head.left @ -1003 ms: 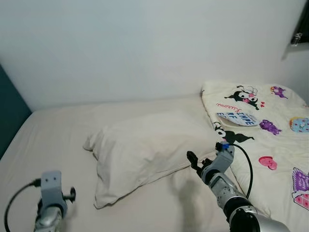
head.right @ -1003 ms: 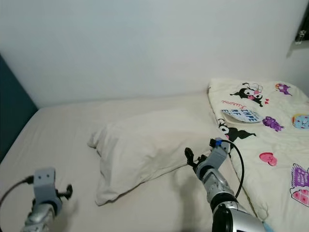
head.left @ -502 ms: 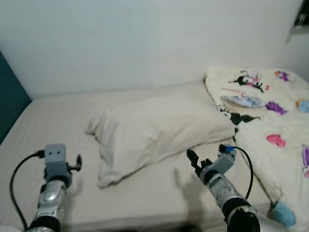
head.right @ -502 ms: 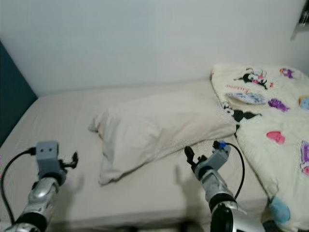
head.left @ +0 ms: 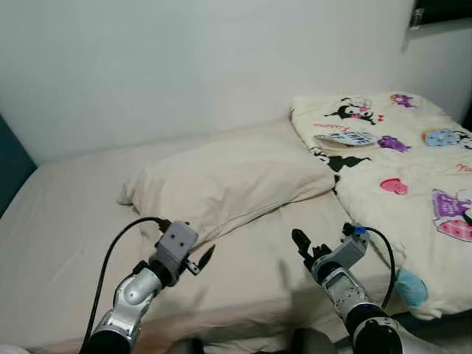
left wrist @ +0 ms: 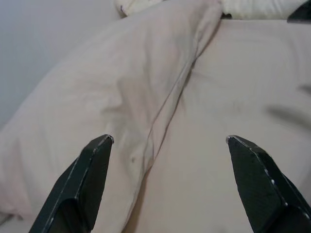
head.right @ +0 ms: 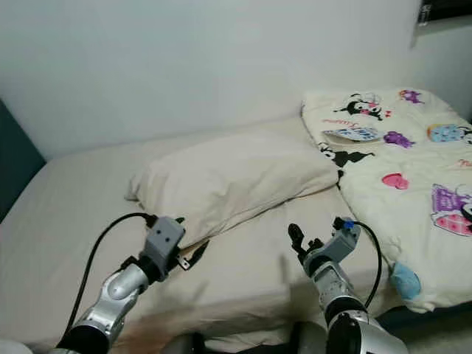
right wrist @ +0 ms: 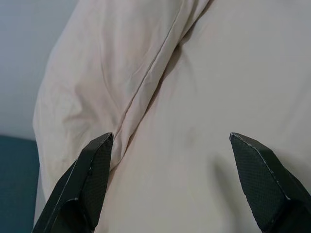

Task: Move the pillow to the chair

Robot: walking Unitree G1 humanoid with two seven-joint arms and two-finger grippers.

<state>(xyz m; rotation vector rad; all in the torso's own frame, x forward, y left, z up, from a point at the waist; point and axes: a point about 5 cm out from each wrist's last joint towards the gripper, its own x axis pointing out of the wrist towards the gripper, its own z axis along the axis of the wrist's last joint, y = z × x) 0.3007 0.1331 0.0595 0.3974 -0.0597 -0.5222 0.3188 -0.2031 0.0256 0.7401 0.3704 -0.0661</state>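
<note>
You have not yet taken hold of anything. The plump cream fabric pillow (head.left: 228, 184) lies flat on the beige-sheeted bed (head.left: 66, 221), against the white wall side, its right end touching the edge of the cream cartoon-printed quilt (head.left: 398, 162). Nothing about it suggests lifting; it rests full on the sheet.

Your left gripper (head.left: 200, 259) hangs just beside the pillow's near seam, its two black fingers spread wide; the left wrist view confirms the gap, with the pillow's edge (left wrist: 146, 97) lying ahead between the fingers (left wrist: 87, 179) and no contact made. Your right gripper (head.left: 310, 249) stands over bare sheet near the pillow's right front, also released and spread; in the right wrist view its fingers (right wrist: 90, 177) frame the seam (right wrist: 146, 87) ahead, apart from it.

Assessment: the task stands at the approach stage. Both arms are positioned for a two-handed take along the front edge, but the grasp, the lift, the carry and the placing all remain. I cannot locate the chair in these views, so you will need to turn and find it once the pillow is secured.
</note>
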